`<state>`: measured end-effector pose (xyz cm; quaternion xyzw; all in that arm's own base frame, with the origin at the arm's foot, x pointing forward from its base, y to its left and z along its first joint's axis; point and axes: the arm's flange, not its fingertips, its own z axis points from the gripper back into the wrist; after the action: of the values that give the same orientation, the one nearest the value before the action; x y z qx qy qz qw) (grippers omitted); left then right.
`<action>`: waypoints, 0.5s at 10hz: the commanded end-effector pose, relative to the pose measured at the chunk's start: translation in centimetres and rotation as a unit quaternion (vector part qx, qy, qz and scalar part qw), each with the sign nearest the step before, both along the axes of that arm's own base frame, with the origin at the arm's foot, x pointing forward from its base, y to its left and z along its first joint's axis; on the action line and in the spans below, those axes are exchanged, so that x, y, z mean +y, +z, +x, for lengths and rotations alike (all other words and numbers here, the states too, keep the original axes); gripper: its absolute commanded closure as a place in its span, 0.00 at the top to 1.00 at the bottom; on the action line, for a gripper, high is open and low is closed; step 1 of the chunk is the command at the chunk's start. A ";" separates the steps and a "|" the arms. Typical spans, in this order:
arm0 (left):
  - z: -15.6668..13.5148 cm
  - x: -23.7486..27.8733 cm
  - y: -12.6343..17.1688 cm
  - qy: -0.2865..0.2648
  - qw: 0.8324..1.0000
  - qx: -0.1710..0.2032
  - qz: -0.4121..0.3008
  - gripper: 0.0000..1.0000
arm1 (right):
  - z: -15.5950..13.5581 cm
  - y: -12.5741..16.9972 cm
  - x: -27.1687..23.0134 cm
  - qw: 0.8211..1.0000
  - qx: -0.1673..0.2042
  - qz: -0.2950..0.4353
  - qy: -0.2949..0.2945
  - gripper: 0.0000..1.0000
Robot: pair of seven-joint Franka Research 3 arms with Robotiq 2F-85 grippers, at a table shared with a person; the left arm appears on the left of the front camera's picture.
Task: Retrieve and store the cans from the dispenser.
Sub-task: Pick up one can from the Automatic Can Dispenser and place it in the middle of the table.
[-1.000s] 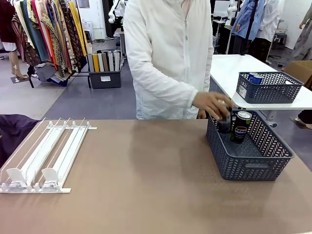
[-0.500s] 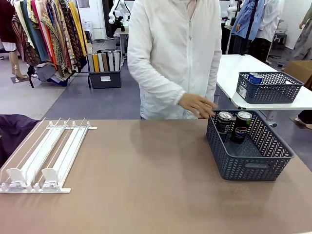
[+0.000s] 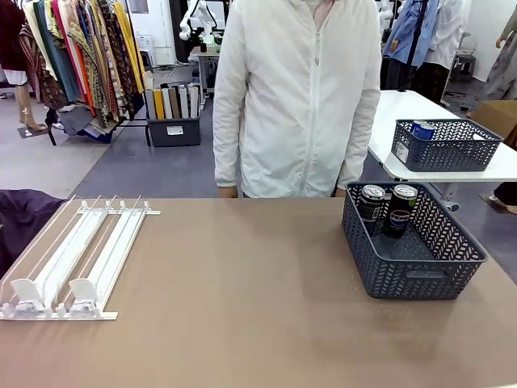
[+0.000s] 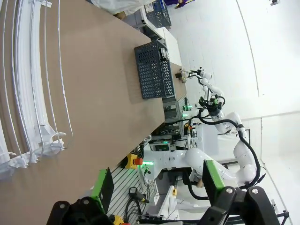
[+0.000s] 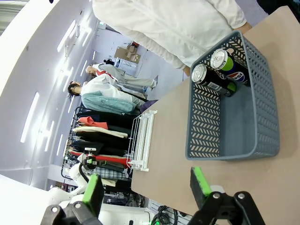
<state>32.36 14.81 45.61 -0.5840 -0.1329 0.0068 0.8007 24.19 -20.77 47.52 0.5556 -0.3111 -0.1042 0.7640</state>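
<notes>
Two black Pepsi cans (image 3: 371, 202) (image 3: 401, 208) stand upright side by side at the far end of a dark grey lattice basket (image 3: 416, 275) on the table's right. The right wrist view shows the same cans (image 5: 208, 78) (image 5: 227, 64) in the basket (image 5: 204, 126). The white and clear dispenser (image 3: 77, 259) lies at the table's left, its lanes bare; it is also in the left wrist view (image 4: 28, 93). My left gripper (image 4: 157, 180) is open, off the table's near edge. My right gripper (image 5: 145, 187) is open too, well short of the basket.
A person in a white jacket (image 3: 299, 97) stands at the table's far side, arms down. Behind, a white table (image 3: 380, 113) carries a second grey basket (image 3: 447, 153) with a blue can (image 3: 422, 128). Bare brown tabletop (image 3: 242, 283) spans the middle.
The person's hand has let go of the left can in the basket and drawn back to their side; they now stand upright. The cans and dispenser stay put.
</notes>
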 end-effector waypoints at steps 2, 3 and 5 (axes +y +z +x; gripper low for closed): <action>-0.2 -0.4 0.2 0.007 1.000 0.004 -0.013 1.00 | 0.3 0.2 0.1 1.000 -0.020 0.005 -0.003 1.00; -0.2 -0.4 0.2 0.007 1.000 0.004 -0.013 1.00 | 0.3 0.2 0.1 1.000 -0.020 0.005 -0.003 1.00; -0.2 -0.4 0.2 0.007 1.000 0.004 -0.013 1.00 | 0.3 0.2 0.1 1.000 -0.020 0.005 -0.003 1.00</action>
<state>32.35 14.81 45.61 -0.5841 -0.1328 0.0069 0.8007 24.19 -20.77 47.52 0.5556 -0.3112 -0.1042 0.7640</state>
